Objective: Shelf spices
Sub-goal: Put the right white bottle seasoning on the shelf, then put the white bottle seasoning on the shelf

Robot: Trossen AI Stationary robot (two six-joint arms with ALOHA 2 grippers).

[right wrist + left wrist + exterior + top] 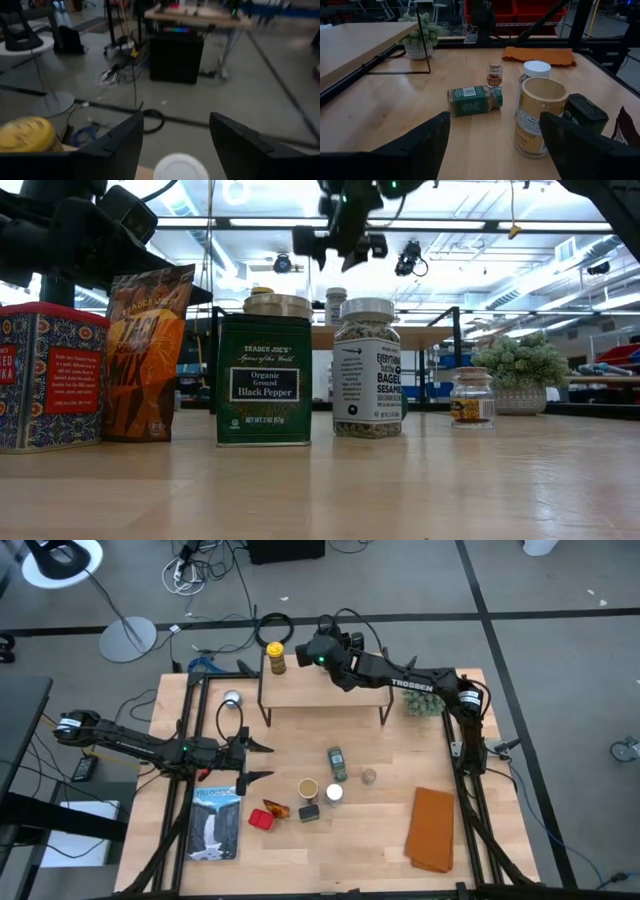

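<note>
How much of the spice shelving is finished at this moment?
Done: one yellow-lidded jar stands on the shelf. In hand: the right gripper, open, is above a white-lidded jar there. Left: the lying green jar and the other spices on the table. The left gripper waits open.

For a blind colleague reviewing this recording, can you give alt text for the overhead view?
The right gripper, open, hovers over the shelf beside a yellow-lidded jar standing on its left end. More spice jars cluster on the table in front, where the left gripper waits open.
</note>
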